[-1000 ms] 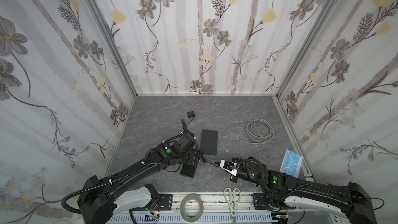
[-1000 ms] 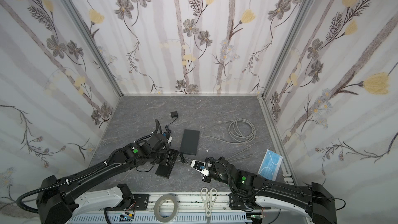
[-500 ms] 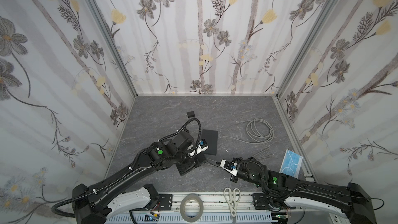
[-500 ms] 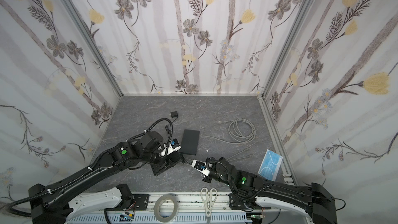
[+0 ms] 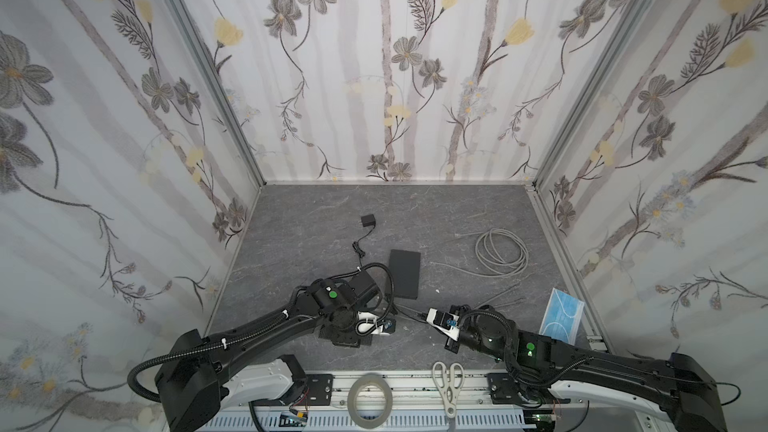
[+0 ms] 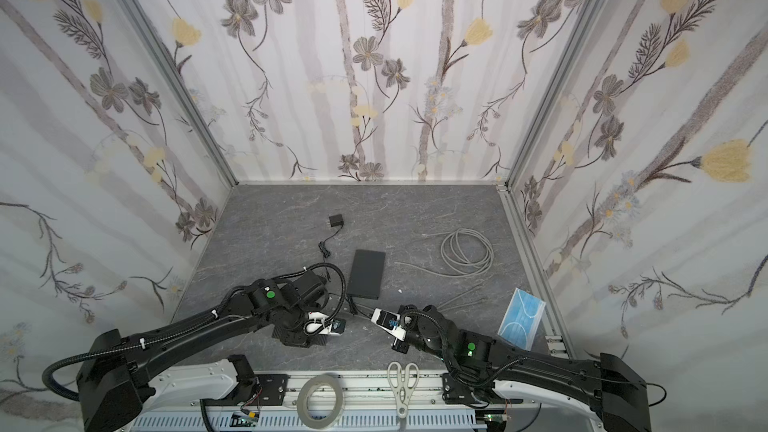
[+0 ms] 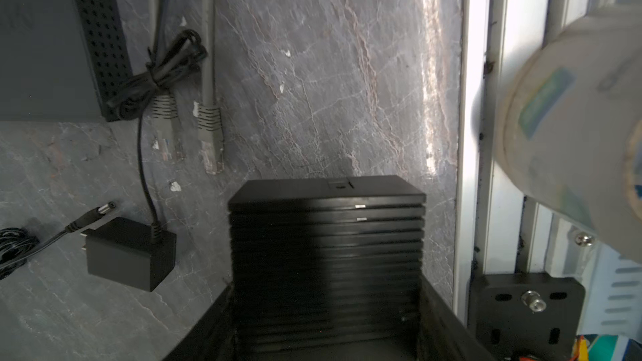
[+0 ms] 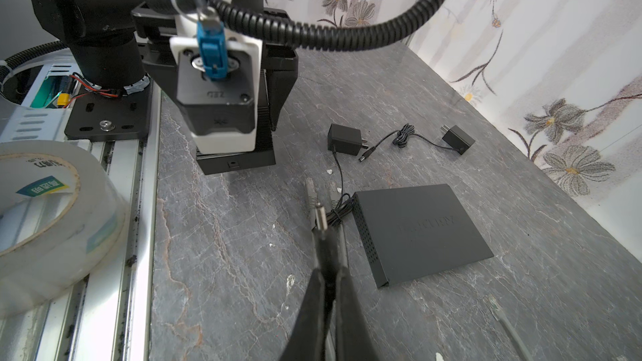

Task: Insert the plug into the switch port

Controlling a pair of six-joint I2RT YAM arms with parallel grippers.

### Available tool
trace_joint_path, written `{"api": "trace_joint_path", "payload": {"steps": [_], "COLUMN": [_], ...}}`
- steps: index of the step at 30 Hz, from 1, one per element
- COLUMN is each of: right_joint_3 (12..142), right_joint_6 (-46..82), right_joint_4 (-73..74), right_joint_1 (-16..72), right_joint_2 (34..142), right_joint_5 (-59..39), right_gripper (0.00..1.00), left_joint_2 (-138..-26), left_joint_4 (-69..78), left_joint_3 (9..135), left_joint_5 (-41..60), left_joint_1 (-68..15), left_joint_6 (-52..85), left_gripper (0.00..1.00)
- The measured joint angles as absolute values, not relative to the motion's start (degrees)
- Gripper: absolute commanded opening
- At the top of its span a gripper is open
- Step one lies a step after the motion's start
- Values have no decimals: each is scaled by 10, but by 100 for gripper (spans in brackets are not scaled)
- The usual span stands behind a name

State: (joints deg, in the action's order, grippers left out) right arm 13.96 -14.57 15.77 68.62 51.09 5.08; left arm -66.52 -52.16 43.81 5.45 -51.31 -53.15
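- Black barrel plug (image 8: 319, 217) pinched in my closed right claw (image 8: 326, 248), above the worktop (image 8: 225, 272) near its front edge, tip clear of the pads.
- Left claw (image 7: 326, 286) clamps a ribbed black box (image 7: 326, 230); small socket (image 7: 338, 185) in its end face, presumably the switch port.
- Next: square plug axis to socket before pushing; left holds rigid, no side load.

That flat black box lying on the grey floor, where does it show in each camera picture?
Top view: black box lies mid-floor.
Top view: same spot.
Left wrist: cut off at the edge, beside a bundled cord.
Right wrist: whole, same cord at its corner.
Shared landmark: tape roll.
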Motion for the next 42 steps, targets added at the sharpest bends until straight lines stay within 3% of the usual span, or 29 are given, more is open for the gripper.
{"api": "trace_joint_path", "payload": {"steps": [18, 22, 28, 32, 33, 35, 42], "right_joint_3": [124, 123, 123, 123, 123, 123, 128], "right_joint_6": [-144, -144, -140, -139, -139, -137, -133], "right_joint_4": [188, 190, 190, 190, 189, 186, 174], "right_joint_1": [686, 686, 686, 686, 686, 686, 686], "right_joint_2": [524, 526, 522, 516, 515, 511, 490], "right_joint_5": [33, 30, 29, 29, 28, 27, 16], "right_gripper": [0, 0, 0, 0, 0, 0, 0], "left_joint_2": [-727, -729, -731, -731, -731, -728, -698], "left_joint_4": [-429, -418, -403, -403, -403, -403, -401], "left_joint_3": [378, 369, 357, 358, 358, 358, 356], "left_joint_5": [11, 11, 13, 14, 14, 17, 24], "left_joint_1": [-497, -496, -496, -496, -496, -496, -497], "left_joint_6": [-583, -583, -583, -583, -583, -583, -582], "left_gripper": [24, 37, 45, 60, 65, 100, 100]}}
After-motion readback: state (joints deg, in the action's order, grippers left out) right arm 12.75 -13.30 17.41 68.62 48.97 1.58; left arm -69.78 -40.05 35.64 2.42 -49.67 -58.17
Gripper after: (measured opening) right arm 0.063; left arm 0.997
